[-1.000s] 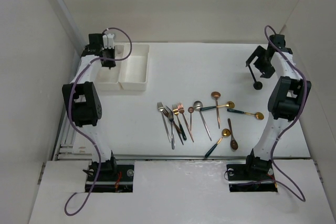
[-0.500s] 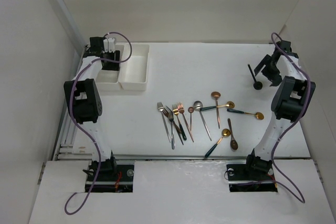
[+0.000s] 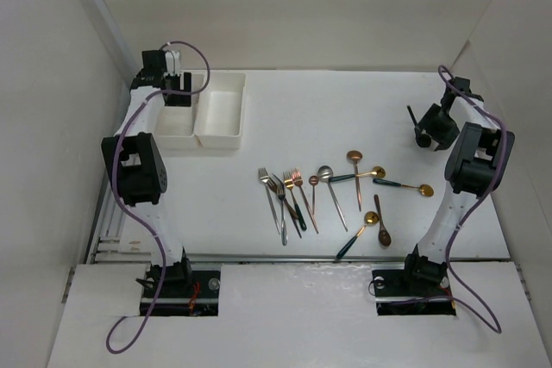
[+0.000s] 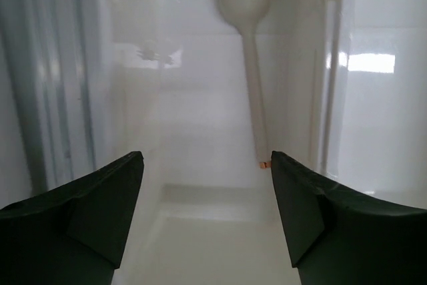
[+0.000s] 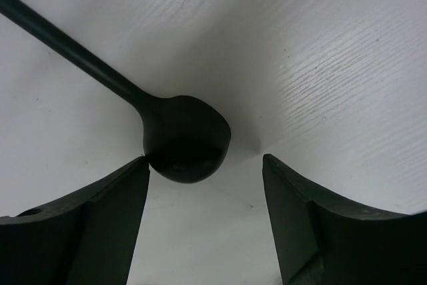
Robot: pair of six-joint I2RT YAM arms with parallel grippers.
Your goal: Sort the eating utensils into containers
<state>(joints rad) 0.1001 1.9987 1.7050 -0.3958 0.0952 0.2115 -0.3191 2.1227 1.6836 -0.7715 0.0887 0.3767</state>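
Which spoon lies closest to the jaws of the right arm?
The all-black spoon, alone at the back right; the rest lie further away.

I read no legible text, number, brand or sign in any view. There is none on the white containers (image 3: 220,109) beneath the left gripper (image 4: 205,158), and none on the black spoon (image 5: 187,131) just ahead of the right gripper (image 5: 205,159).
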